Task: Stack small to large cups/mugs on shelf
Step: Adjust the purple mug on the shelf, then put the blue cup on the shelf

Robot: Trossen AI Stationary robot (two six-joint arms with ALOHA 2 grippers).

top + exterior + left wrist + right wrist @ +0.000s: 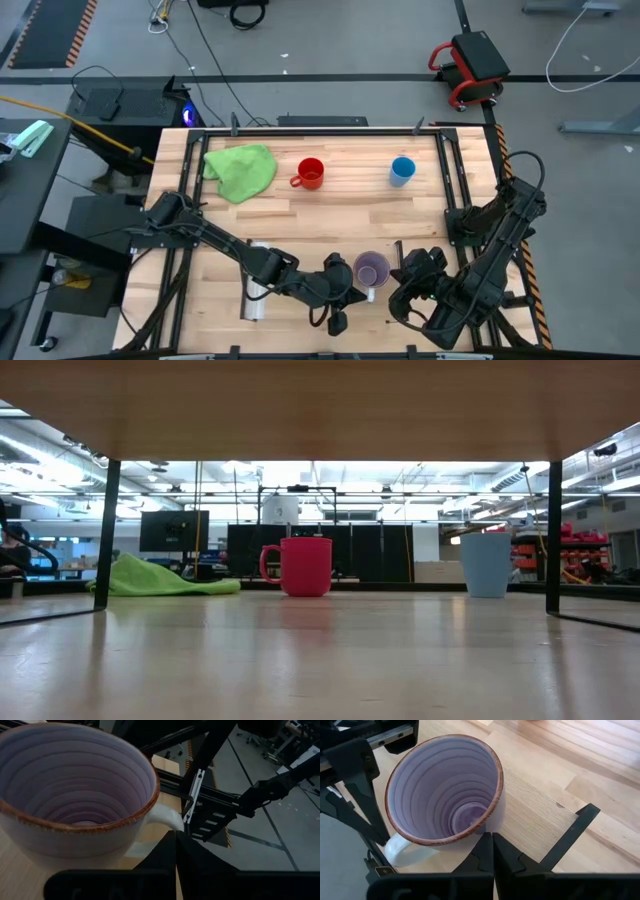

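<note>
Unlabelled tabletop (330,215), purple mug (372,269)

Wooden tabletop (330,210): mugs, cup, cloth.

This is a robotics lab or workshop in a large open industrial hall. The wooden tabletop (340,215) sits in a black frame on a grey concrete floor (330,40) strewn with cables (200,50), and beyond it stand monitors (173,530) and ceiling strip lights (60,455).
</note>
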